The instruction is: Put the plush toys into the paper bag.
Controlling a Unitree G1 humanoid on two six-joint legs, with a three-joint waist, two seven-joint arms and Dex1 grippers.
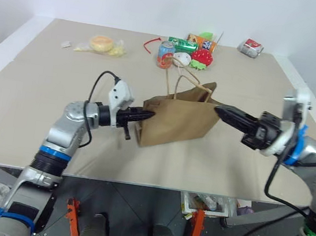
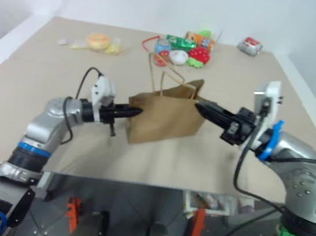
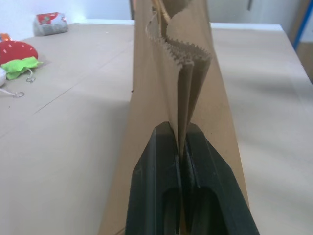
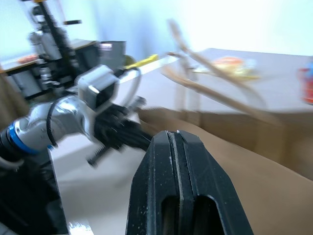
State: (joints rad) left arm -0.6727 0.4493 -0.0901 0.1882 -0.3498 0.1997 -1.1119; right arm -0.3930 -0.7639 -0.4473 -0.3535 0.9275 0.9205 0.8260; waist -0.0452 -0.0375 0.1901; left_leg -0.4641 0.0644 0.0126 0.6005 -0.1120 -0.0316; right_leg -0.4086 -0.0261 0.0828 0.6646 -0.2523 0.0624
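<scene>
The brown paper bag (image 1: 178, 120) stands in the middle of the table, its cord handles (image 1: 182, 79) sticking up. My left gripper (image 1: 149, 115) points level at the bag's left side and is shut on its folded paper edge, seen up close in the left wrist view (image 3: 180, 132). My right gripper (image 1: 218, 109) is shut with nothing between its fingers and hovers just off the bag's upper right corner; the right wrist view (image 4: 173, 134) looks over the bag towards the left arm. The plush toys are in view.
At the table's back lie a red strawberry plush (image 1: 202, 57), a small white round plush (image 1: 182, 58), a drink can (image 1: 165, 55), snack packets (image 1: 182, 43) and a crumpled red-white pack (image 1: 250, 47). A wrapped bun (image 1: 101, 43) lies at the back left.
</scene>
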